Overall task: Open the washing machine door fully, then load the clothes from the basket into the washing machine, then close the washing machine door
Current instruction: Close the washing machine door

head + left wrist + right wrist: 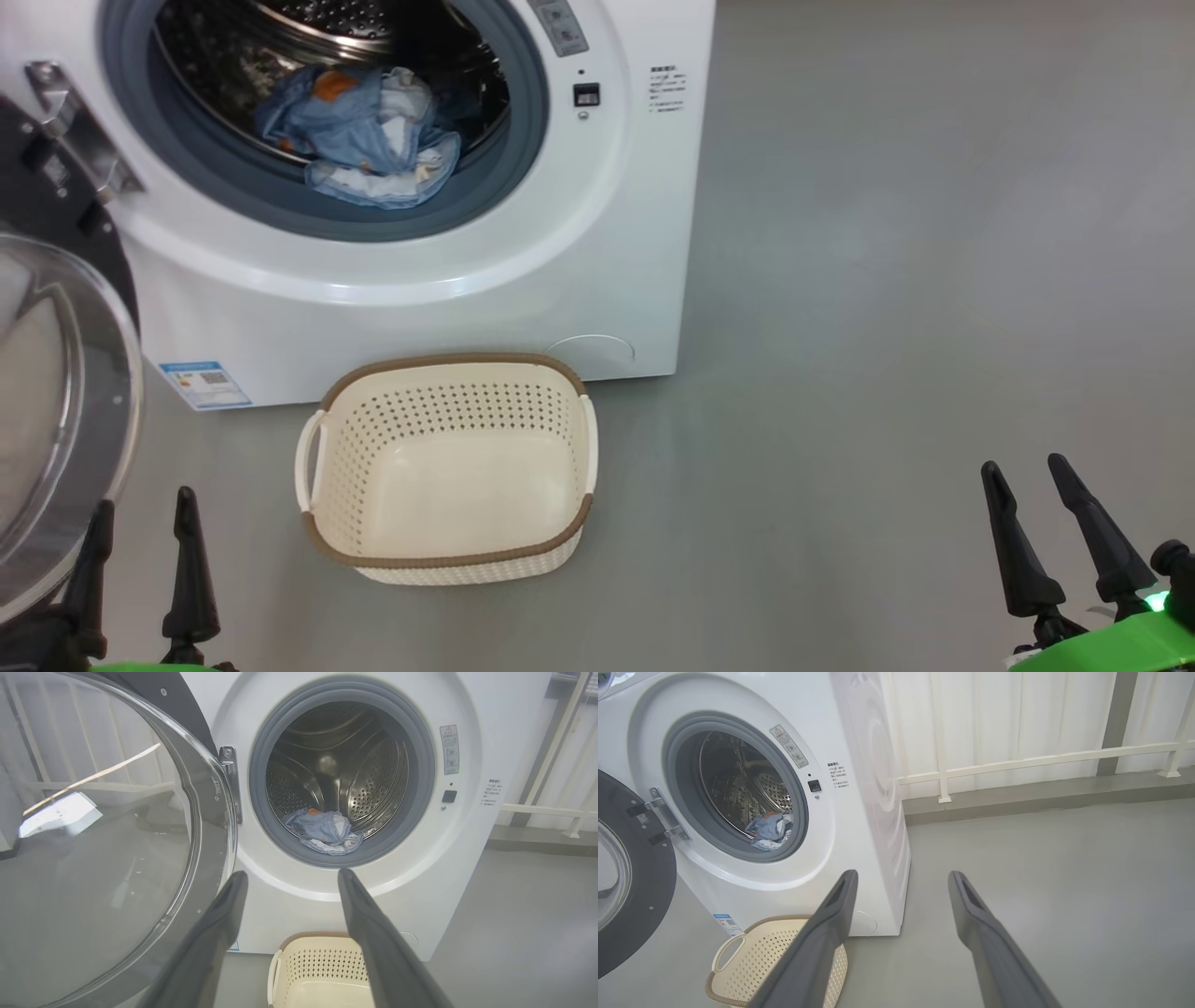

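The basket [448, 563] lies long axis 9-to-3 o'clock, mouth up, clothes [364, 140] at 12 in the washing machine [420, 317]. Left gripper [144, 497] and right gripper [1023, 461] gape.

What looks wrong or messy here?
The clothes lie right at the front, one edge draped onto the grey seal. Closing the washing machine door might pinch it. The basket is empty and upright.

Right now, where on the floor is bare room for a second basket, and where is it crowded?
Bare: the grey floor right of the washing machine and basket, before the right hand. Crowded: left of the basket, by the open washing machine door and left hand.
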Motion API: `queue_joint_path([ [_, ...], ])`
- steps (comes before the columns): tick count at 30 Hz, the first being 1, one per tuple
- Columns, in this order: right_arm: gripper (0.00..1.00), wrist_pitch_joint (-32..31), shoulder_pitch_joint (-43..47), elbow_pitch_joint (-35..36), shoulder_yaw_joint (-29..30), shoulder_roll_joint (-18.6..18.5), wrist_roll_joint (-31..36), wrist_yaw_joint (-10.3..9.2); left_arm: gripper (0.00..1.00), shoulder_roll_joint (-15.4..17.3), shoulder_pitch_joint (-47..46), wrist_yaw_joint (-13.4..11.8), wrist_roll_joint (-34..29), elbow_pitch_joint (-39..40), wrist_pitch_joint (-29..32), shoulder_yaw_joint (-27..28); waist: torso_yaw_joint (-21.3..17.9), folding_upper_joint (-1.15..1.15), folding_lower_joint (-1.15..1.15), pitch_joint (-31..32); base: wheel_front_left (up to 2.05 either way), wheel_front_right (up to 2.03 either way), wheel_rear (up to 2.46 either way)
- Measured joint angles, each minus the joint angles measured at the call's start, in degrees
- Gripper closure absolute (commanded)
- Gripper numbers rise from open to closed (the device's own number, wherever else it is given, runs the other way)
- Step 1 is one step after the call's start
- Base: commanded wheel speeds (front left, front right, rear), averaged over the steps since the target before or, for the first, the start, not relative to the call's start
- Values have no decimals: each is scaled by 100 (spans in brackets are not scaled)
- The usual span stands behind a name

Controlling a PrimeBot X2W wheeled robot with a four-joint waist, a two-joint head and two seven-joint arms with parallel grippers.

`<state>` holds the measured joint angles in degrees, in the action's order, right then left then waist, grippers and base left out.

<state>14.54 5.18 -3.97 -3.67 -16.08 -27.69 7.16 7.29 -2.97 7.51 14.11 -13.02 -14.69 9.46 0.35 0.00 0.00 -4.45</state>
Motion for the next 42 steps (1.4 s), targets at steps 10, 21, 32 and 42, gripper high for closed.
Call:
queue_joint_path([
  [10, 0, 0, -279, -14, -487, -49, -1, 0, 0, -208, 16, 0, 7, 183, 0, 170, 608, 0, 0, -40, 0, 0, 0],
  [21, 0, 0, -552, -116, -893, -203, -9, 1, 0, -386, 209, 0, 5, 216, 0, 353, 1535, 0, 0, -40, 0, 0, 0],
  [32, 0, 0, -730, -177, -1238, -281, -57, 1, 0, -479, 344, 0, 5, 214, 0, 454, 2536, 0, 0, -37, 0, 0, 0],
  [42, 0, 0, -1177, -312, -1716, -365, -110, 1, 0, -514, 575, 0, 98, 396, 0, 826, 3055, 0, 0, -110, 0, 0, 0],
])
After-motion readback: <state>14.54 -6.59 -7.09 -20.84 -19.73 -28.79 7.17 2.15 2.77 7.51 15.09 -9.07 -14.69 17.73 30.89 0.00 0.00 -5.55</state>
